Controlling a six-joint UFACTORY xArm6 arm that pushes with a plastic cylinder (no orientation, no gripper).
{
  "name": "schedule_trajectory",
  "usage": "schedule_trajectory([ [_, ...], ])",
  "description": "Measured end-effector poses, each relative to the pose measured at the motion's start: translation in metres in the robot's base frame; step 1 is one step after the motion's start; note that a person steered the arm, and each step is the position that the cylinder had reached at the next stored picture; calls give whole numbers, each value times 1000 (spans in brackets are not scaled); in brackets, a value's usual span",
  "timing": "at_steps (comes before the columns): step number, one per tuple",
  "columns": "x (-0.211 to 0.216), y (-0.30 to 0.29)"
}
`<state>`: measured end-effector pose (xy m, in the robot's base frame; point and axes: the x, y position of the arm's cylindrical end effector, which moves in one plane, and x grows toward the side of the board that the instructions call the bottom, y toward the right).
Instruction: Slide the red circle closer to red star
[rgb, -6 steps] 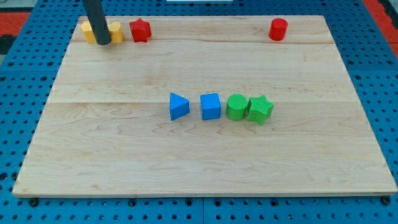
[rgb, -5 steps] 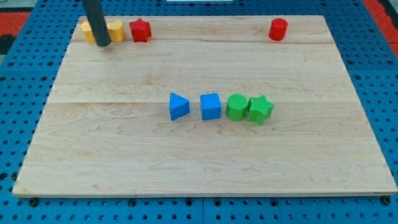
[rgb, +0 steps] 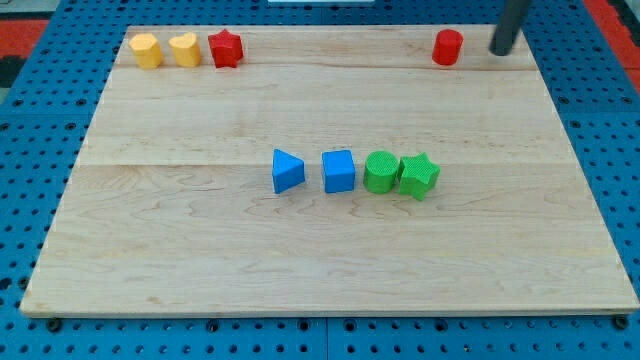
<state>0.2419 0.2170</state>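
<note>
Just right of red circle (rgb: 447, 47) (smooth cylinder): my tip (rgb: 499, 52).

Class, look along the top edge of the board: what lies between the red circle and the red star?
Nothing: in the camera view only bare wood separates the red circle from the red star. My tip sits right of the circle.

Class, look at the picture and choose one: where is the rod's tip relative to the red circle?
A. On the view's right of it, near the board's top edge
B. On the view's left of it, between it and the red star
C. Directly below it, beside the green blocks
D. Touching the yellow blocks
A: my tip sits to the view's right of the red circle, apart from it, with the red star far off toward the view's left.
</note>
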Motion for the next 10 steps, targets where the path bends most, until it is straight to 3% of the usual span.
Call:
schedule_trajectory([
  [2, -4, -198],
  [3, -26, -108],
  [4, -50, -145],
  [5, -49, -218],
  [6, -50, -249],
  [10, -27, -245],
])
